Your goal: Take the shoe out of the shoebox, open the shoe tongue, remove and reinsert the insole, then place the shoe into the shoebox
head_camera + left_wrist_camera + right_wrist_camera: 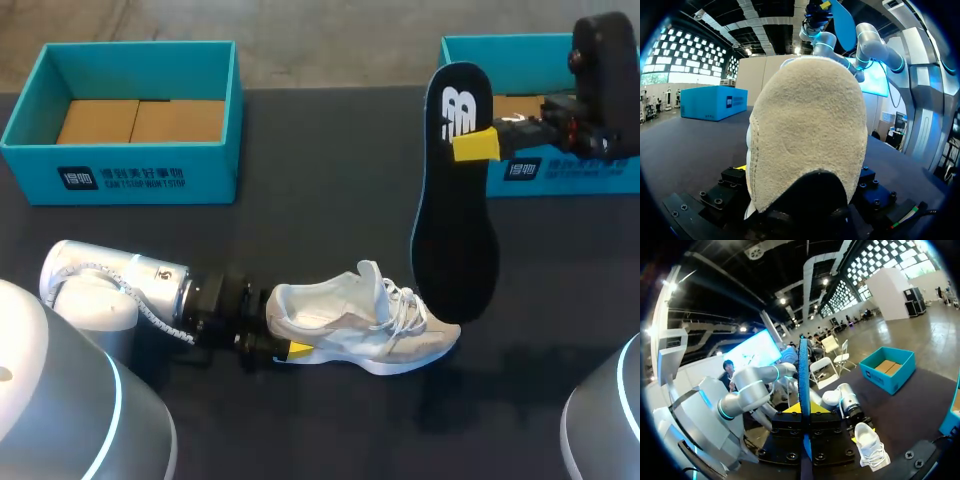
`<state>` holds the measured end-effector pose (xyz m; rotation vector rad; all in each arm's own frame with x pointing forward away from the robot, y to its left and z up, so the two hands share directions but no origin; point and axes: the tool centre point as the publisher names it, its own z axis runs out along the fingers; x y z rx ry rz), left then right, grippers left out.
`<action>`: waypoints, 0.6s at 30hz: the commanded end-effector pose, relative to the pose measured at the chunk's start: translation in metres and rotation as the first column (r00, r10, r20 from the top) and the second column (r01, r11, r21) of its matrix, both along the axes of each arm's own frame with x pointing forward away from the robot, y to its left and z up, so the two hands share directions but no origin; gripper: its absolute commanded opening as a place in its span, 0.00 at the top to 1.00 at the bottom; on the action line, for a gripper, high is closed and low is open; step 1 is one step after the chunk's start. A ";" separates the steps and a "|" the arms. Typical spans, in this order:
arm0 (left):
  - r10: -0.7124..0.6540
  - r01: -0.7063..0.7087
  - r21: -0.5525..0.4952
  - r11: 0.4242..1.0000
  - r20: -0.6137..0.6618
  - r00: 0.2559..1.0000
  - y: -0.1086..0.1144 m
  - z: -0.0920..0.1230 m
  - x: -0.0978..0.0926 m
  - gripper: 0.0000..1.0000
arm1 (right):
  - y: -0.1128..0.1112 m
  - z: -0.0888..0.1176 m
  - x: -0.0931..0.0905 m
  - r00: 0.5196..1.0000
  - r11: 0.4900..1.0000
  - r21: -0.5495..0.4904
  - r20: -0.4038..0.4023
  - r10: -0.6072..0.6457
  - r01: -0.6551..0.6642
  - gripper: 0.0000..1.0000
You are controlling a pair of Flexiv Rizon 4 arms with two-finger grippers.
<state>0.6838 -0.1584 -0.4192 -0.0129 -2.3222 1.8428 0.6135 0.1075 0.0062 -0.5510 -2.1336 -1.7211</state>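
Nearest the head camera, the left arm lies low over the dark counter, coming in from the left side. Left hand is clamped on the heel of the shoe; one yellow tip shows against the near side of the heel, and the other is hidden behind it. In the left wrist view the beige heel of the shoe fills the space directly ahead of the hand's black body.

Shoe: pale grey and white, standing upright on its sole on the counter, toe pointing right, laces loose, tongue raised.

Right arm enters from the far right corner. Right hand is closed on the insole near its heel end. Insole: black, held upright, toe end down, its lower end just behind the toe of the shoe; contact with the shoe or the counter cannot be determined. In the right wrist view the insole stands edge-on between the fingers, with the shoe lower down and off to one side.

Two open teal boxes sit at the far edge: the left shoebox and the right shoebox, the latter partly hidden by the right arm.
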 end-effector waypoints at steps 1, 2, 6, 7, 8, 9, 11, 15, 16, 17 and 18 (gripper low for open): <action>0.000 0.000 -0.001 1.000 0.000 1.000 -0.001 -0.003 0.000 1.00 | 0.000 0.000 -0.002 1.000 1.000 0.022 0.001 -0.005 0.005 1.00; 0.000 0.000 -0.001 1.000 0.000 1.000 -0.001 -0.003 0.000 1.00 | -0.002 0.003 -0.001 1.000 0.999 0.051 0.000 -0.009 0.009 1.00; 0.000 0.000 -0.001 1.000 0.000 1.000 -0.001 -0.003 0.000 1.00 | -0.010 0.012 -0.006 0.999 0.996 0.088 -0.016 -0.029 0.030 1.00; 0.000 0.000 -0.001 1.000 0.000 1.000 -0.001 -0.003 0.000 1.00 | -0.012 0.014 -0.007 0.999 0.995 0.088 -0.019 -0.037 0.038 1.00; 0.000 0.000 -0.001 1.000 0.000 1.000 -0.001 -0.003 0.000 1.00 | -0.014 0.017 -0.009 0.999 0.995 0.091 -0.023 -0.044 0.046 1.00; 0.000 0.000 -0.001 1.000 0.000 1.000 -0.001 -0.003 0.000 1.00 | -0.016 0.019 -0.011 0.998 0.994 0.097 -0.030 -0.051 0.054 1.00; 0.000 0.000 -0.001 1.000 0.000 1.000 -0.001 -0.003 0.000 1.00 | -0.019 0.023 -0.017 0.996 0.993 0.087 -0.052 -0.071 0.075 1.00; 0.000 0.000 -0.001 1.000 0.000 1.000 -0.001 -0.003 0.000 1.00 | -0.022 0.030 -0.030 0.992 0.992 0.085 -0.091 -0.088 0.096 1.00; 0.000 0.000 -0.001 1.000 0.000 1.000 -0.001 -0.003 0.000 1.00 | -0.023 0.032 -0.033 0.991 0.991 0.085 -0.098 -0.093 0.102 1.00; 0.000 0.000 -0.001 1.000 0.000 1.000 -0.001 -0.003 0.000 1.00 | -0.024 0.034 -0.036 0.990 0.991 0.080 -0.105 -0.099 0.107 1.00; 0.000 0.000 -0.001 1.000 0.000 1.000 -0.001 -0.003 0.000 1.00 | -0.024 0.037 -0.040 0.989 0.991 0.080 -0.111 -0.101 0.110 1.00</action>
